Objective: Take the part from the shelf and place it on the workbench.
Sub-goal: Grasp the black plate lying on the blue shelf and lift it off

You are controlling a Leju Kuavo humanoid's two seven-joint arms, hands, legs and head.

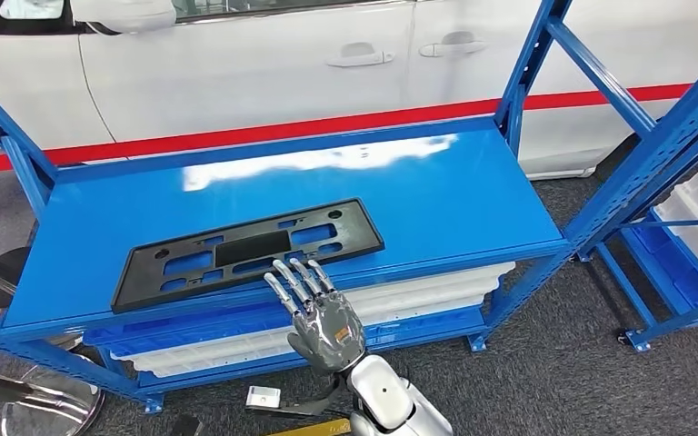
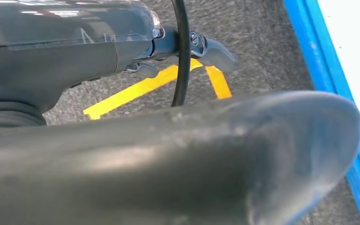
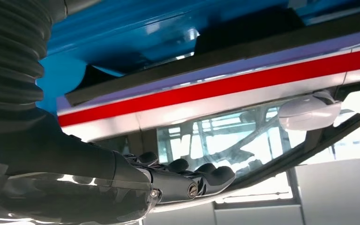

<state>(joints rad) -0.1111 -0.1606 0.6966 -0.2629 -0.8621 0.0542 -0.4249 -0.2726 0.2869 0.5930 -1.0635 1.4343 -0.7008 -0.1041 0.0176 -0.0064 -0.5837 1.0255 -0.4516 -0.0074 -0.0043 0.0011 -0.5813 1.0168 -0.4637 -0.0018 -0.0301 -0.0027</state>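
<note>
A flat black plastic part (image 1: 236,247) with several cut-outs lies on the top board of the blue shelf (image 1: 454,200), near its front edge. My right hand (image 1: 323,313) is raised in front of the shelf, fingers straight and spread. Its fingertips (image 1: 293,272) reach the part's front edge, and nothing is held. In the right wrist view the same hand (image 3: 168,180) shows its dark fingers (image 3: 211,173) stretched out above the level of the blue board. My left hand (image 2: 122,140) hangs over the floor, fingers (image 2: 211,49) extended and holding nothing.
A white car (image 1: 282,64) with a red stripe stands close behind the shelf. White trays (image 1: 400,300) fill the level below. Another blue rack (image 1: 691,209) with white bins is at the right. A chrome stand base (image 1: 45,400) sits on the floor, left. Yellow floor marking (image 2: 136,89).
</note>
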